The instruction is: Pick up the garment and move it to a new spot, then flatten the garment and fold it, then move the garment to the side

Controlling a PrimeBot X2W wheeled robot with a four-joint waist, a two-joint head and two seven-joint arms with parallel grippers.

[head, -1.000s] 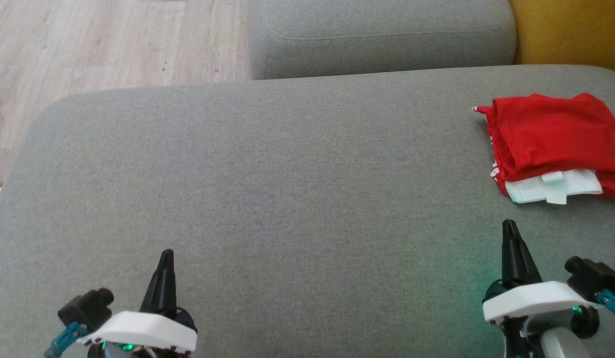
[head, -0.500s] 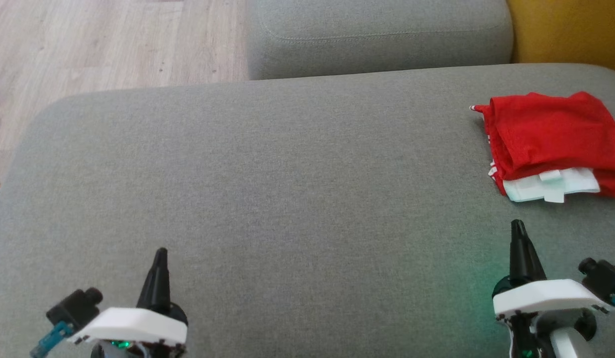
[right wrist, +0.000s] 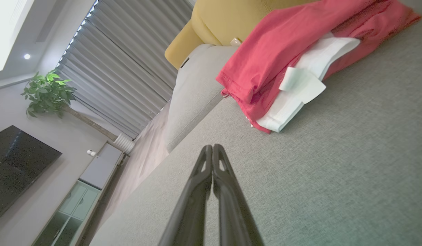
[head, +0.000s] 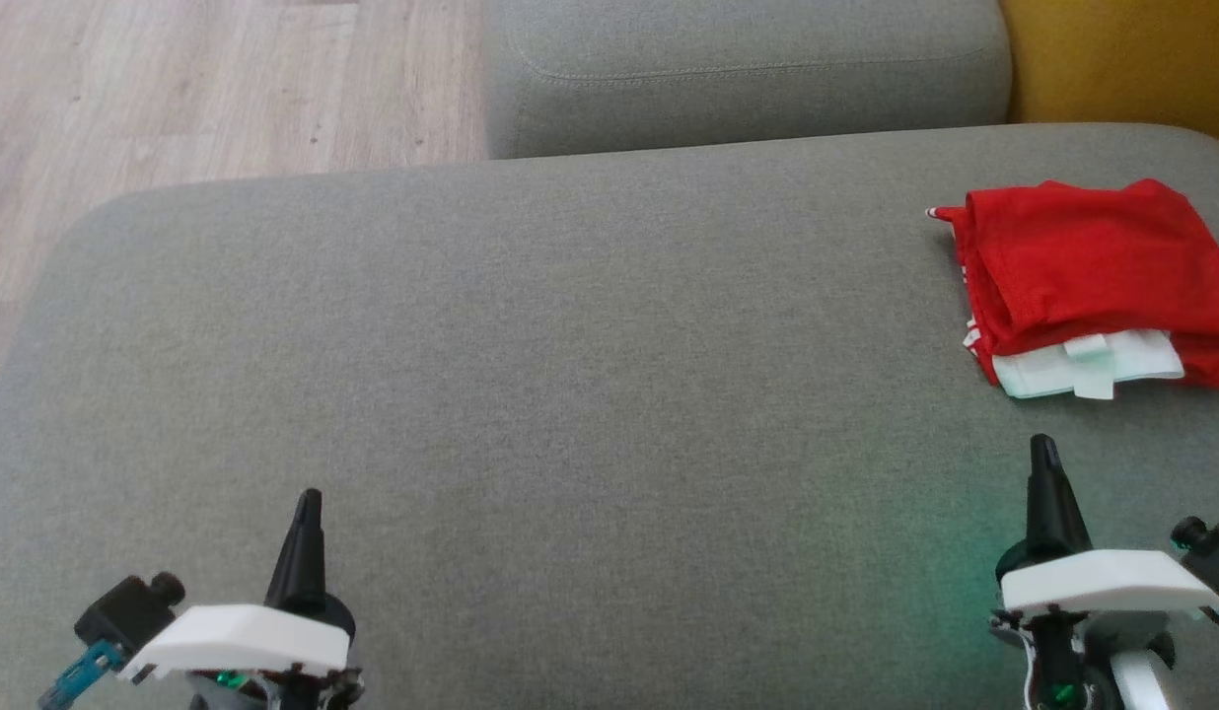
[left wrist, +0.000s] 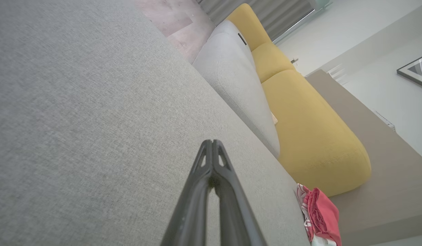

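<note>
The garment (head: pixel 1093 266) is a red piece of clothing, folded, with a white band and tag along its near edge. It lies at the far right of a grey sofa cushion (head: pixel 570 394). The right wrist view shows the garment (right wrist: pixel 282 58) close ahead, upper right. In the left wrist view the garment (left wrist: pixel 322 215) is small at the lower right. My right gripper (head: pixel 1041 446) is shut and empty, a short way in front of the garment. At the lower left my left gripper (head: pixel 310 499) is also shut and empty, far from it.
A second grey cushion (head: pixel 748 74) lies behind the one I work on. A yellow cushion (head: pixel 1122 59) is at the back right. Wooden floor (head: pixel 176 89) lies past the cushion's rounded left edge. The right wrist view shows curtains (right wrist: pixel 129 68), a plant (right wrist: pixel 48 92) and a television (right wrist: pixel 16 164).
Both grippers have slid slightly outward in the head view. The whole picture has shifted a little up and left, so the camera has moved. The garment lies as before.
</note>
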